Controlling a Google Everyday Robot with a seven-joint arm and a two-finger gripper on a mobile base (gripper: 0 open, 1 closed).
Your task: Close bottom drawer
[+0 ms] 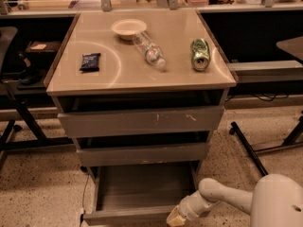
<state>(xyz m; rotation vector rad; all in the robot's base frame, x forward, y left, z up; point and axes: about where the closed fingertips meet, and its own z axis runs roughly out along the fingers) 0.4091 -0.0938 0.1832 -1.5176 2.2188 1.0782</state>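
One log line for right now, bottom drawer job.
bottom drawer: pulled out | gripper: low, at right end of drawer front | closing: not yet done

So the bottom drawer [137, 193] sticks way out, tray open from above. The gripper [176, 217] sits at its front right corner, the middle drawer front [142, 153] hangs over its back end, and there's open floor [42, 197] off its left side.

Bowl [129, 28], bottle [149, 51], can [200, 54] — dark packet [90, 61]

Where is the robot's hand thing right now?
In the camera view the gripper is low and right of centre. It is at the right end of the open bottom drawer, by its front edge, with the robot's pale arm behind it.
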